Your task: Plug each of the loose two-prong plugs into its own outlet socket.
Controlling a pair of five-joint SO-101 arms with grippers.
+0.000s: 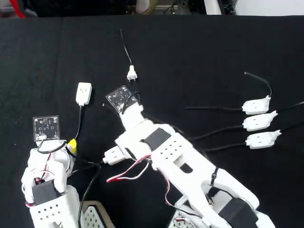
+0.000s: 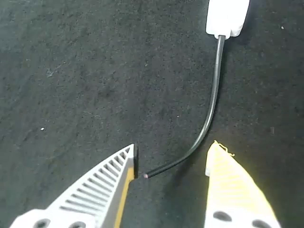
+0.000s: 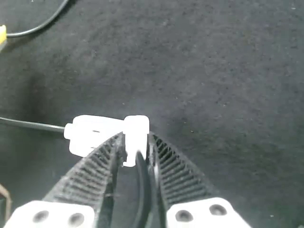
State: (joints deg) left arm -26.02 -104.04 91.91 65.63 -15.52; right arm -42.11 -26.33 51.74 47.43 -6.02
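A white outlet socket (image 1: pixel 83 93) lies left of centre, and its black cable (image 2: pixel 211 102) runs back to my left gripper (image 2: pixel 173 149). That gripper is open, with the cable's free end on the cloth between its white and yellow fingers. A loose two-prong plug (image 1: pixel 131 73) lies farther back near the middle. My right gripper (image 3: pixel 136 142) is shut on a white plug (image 3: pixel 136 132) whose cable runs back between the fingers. The plug sits against a white socket (image 3: pixel 90 135); in the high view this socket (image 1: pixel 110 156) pokes out beside the right arm.
At the right, three white plug-and-socket pairs (image 1: pixel 259 122) lie joined in a column with cables trailing both ways. Red and white wires (image 1: pixel 126 175) hang from the right arm. The black cloth (image 1: pixel 199 52) covers the whole table.
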